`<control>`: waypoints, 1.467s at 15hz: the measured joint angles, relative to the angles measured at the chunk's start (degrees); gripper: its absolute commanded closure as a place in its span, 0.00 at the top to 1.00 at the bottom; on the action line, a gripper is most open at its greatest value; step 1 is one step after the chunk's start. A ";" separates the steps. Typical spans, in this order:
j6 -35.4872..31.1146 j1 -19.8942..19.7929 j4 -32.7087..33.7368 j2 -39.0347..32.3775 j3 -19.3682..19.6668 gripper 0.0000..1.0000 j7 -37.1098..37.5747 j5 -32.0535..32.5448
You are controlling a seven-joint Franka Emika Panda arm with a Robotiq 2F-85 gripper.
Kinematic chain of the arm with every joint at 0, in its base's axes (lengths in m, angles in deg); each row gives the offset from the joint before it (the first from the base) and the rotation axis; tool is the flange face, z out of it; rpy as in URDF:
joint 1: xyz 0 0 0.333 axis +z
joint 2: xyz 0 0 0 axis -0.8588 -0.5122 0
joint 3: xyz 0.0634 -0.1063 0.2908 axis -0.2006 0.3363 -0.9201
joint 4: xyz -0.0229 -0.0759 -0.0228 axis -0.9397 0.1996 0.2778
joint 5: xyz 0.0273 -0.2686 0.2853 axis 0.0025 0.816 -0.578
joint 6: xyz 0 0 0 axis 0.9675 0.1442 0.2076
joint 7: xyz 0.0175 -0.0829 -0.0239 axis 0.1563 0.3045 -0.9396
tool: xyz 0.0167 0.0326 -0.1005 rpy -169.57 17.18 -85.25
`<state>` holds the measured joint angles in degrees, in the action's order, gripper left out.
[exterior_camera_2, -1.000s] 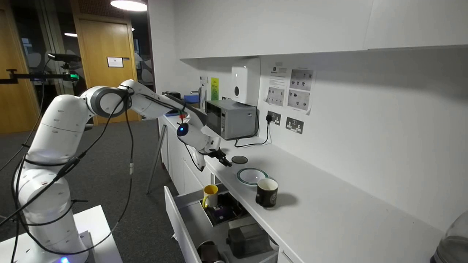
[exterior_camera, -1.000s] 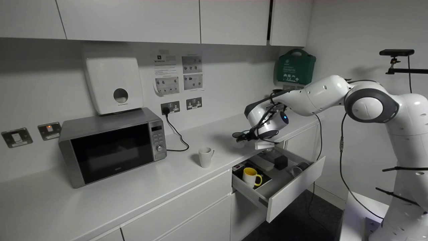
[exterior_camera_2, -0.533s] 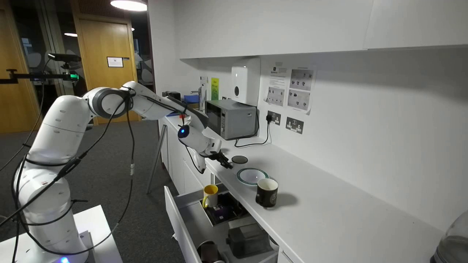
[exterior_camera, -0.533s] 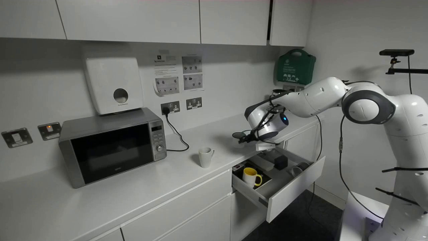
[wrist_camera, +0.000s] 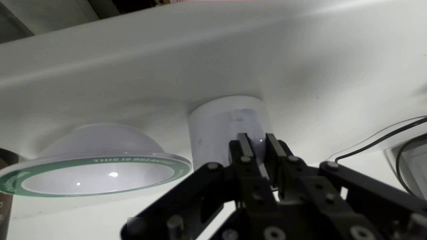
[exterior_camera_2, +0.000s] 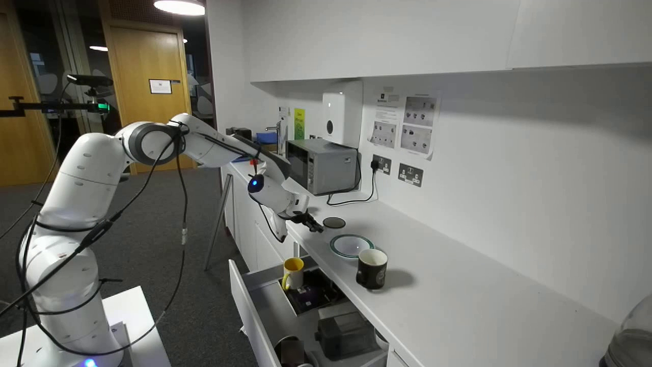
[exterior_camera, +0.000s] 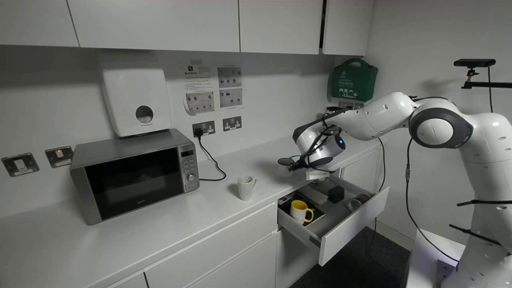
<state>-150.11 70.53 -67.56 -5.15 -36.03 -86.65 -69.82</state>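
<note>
Standing upright on the desk [exterior_camera_2: 484, 300], the cup [wrist_camera: 211, 136] is white and straight-sided, and shows dark at its round top in both exterior views. Its position is directly ahead of the tool [wrist_camera: 258, 138], which is held low over the desk. The tool's fingers [wrist_camera: 245, 146] are close together with a narrow gap between them, and white shows in that gap; whether they pinch a part of the cup cannot be told. Just beside the cup sits a bowl [exterior_camera_2: 351, 246], upright, with a green band and lettering on its rim; contact between the two cannot be confirmed. Beyond the bowl, near it, stands a black mug [exterior_camera_2: 371, 272], pale inside. In an exterior view, a white mug [exterior_camera: 245, 188] is noted between the cup and the microwave [exterior_camera: 132, 176], apart from both. A drawer [exterior_camera: 354, 226] stands open below the desk's edge. It contains a yellow mug [exterior_camera_2: 294, 275], white on the outside, upright on a dark tray [exterior_camera: 318, 211], and a dark box [exterior_camera_2: 346, 341]. A green case [exterior_camera: 354, 82] is found at the wall corner, behind the arm [exterior_camera: 376, 116].
</note>
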 measured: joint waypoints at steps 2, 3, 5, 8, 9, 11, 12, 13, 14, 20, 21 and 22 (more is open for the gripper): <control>0.00 0.00 0.00 0.00 0.04 0.04 0.00 0.00; 0.00 0.00 0.00 0.00 0.06 0.04 0.00 0.00; 0.00 0.00 0.00 0.00 0.13 0.04 0.00 0.00; 0.00 0.02 0.00 0.00 0.47 0.04 0.00 0.00; 0.00 0.05 0.00 0.04 0.69 0.04 0.00 -0.02; 0.00 0.14 0.00 0.28 1.29 0.04 0.00 -0.09; 0.00 0.25 0.00 0.48 1.65 0.04 0.00 -0.11; 0.00 0.45 0.00 0.67 2.08 0.04 0.00 -0.15; 0.00 0.74 0.00 0.86 2.59 0.04 0.00 -0.22; 0.00 2.48 -1.67 2.75 5.20 0.04 -0.03 -1.90; 0.00 2.91 -2.37 3.25 5.66 0.04 -0.05 -2.41; 0.00 3.30 -3.19 3.77 6.03 0.04 -0.05 -2.85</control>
<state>-150.11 73.83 -70.76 -1.38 -30.00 -86.70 -72.67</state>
